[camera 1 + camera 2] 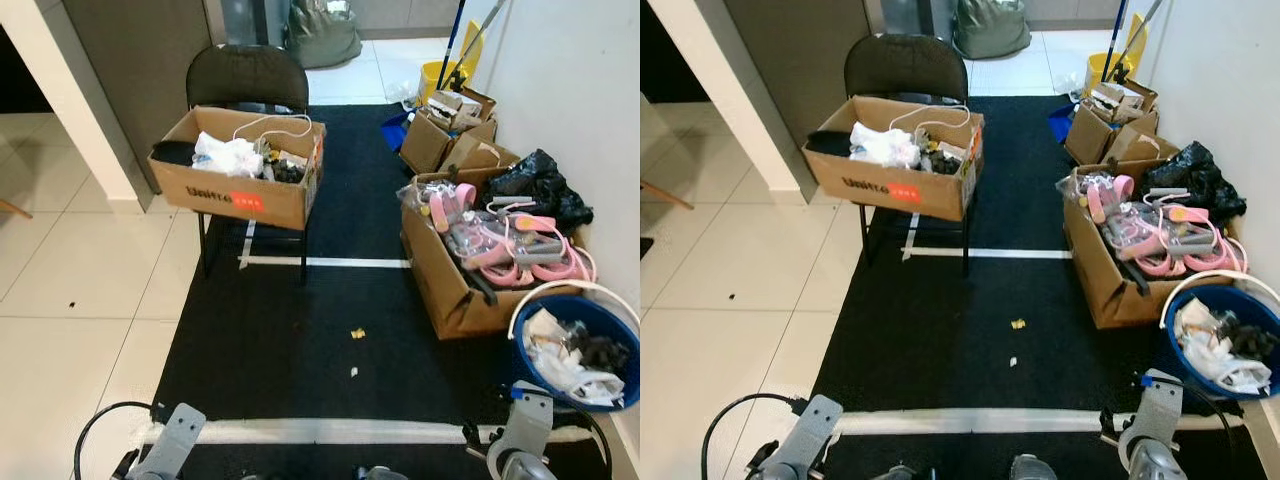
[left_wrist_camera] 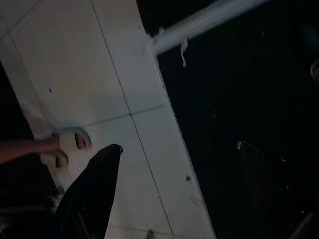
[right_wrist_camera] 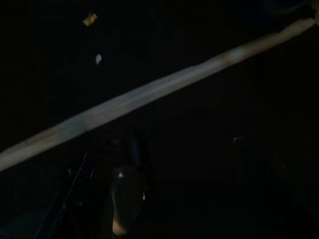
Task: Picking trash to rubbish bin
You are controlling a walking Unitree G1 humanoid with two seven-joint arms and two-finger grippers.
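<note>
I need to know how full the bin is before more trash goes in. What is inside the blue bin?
The blue bin holds crumpled white paper or plastic and something dark. They hide whatever lies beneath them, and the frame edge crops its right side.

Even indoor light fills both head views, sharp throughout, with soft shadow beneath the black folding chair (image 1: 247, 78) on the black floor mat (image 1: 300, 330). The pale glossy floor tiles (image 1: 70, 300) show mild sheen, no harsh glare. Both wrist views are badly underexposed: the white tape stripe (image 3: 149, 94) shows clearly, but dark fingers (image 2: 92, 191) read as soft silhouettes.
</note>
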